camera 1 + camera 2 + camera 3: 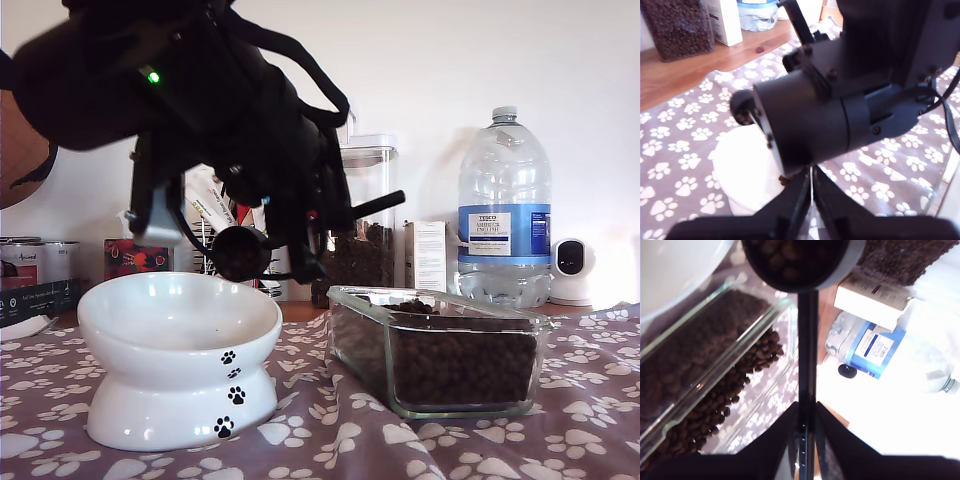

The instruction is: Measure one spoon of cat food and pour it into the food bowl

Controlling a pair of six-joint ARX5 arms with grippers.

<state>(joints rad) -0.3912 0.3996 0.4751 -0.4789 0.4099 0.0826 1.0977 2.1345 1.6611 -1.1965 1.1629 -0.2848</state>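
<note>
**Item: spoon (807,340).** Black, with a long handle. The cup is loaded with cat food (782,260). In the exterior view it hangs over the back rim of the food bowl (180,330), at about one o'clock from the bowl's centre.

**Holder: my second pincer (807,412).** It is closed tight on the handle, well back from the cup.

**My first pincer (811,192).** Its fingers are drawn almost together and hold nothing. It is raised over the bowl behind the other arm.

**Surroundings (exterior view).** A glass dish (440,400) of kibble stands on the paw-print counter cloth (330,440), at three o'clock from the bowl. A water bottle (505,210) stands at one o'clock from the dish.

**Step, as judged: the pour.**
- Carry the cup toward the bowl's centre first, since at the rim pellets could spill behind.
- Keep the cup low and roll the wrist slowly so the kibble slides out and does not bounce off the glossy slope.
- Keep the grip firm, because the thin handle may twist.
</note>
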